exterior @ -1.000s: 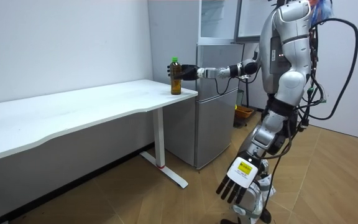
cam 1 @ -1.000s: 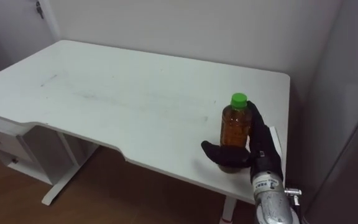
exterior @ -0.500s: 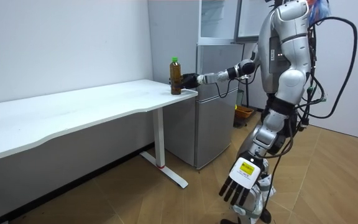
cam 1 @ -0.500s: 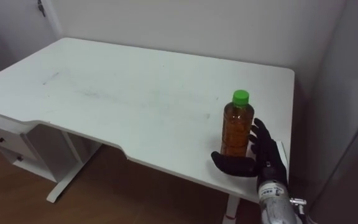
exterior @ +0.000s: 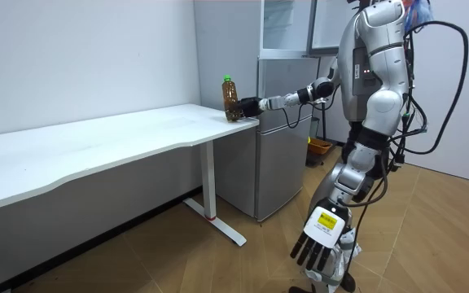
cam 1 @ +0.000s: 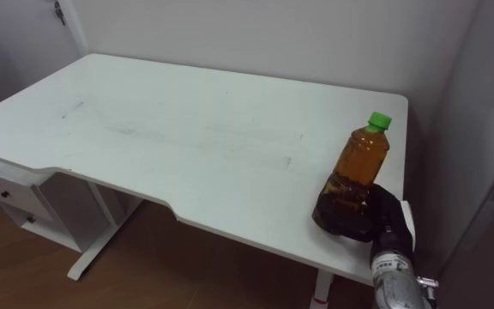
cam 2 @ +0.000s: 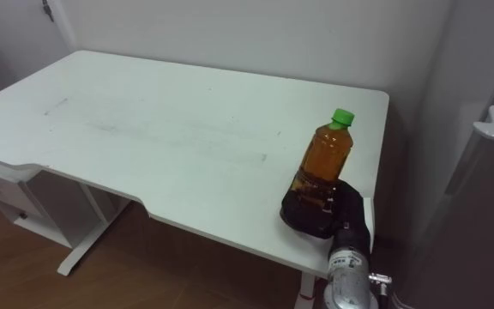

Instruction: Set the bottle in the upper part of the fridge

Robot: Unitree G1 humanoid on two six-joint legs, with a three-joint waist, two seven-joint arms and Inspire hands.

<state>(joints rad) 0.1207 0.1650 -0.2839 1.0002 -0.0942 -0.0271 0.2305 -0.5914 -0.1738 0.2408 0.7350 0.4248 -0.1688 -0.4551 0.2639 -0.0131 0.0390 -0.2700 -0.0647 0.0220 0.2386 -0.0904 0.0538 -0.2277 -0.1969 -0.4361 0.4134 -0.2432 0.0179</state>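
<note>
Fingers (cam 1: 343,225) of my right hand (cam 1: 384,219) are clamped round the base of the amber bottle (cam 1: 363,161), which leans tilted at the white counter's (cam 1: 187,129) corner beside the fridge (exterior: 283,122), seemingly gripped for lifting away.

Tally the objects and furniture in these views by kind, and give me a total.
bottle: 1, tilted, gripped at its base by the right hand
table: 1
drawer unit: 1, under the table's left end
fridge: 1
Total: 4
</note>
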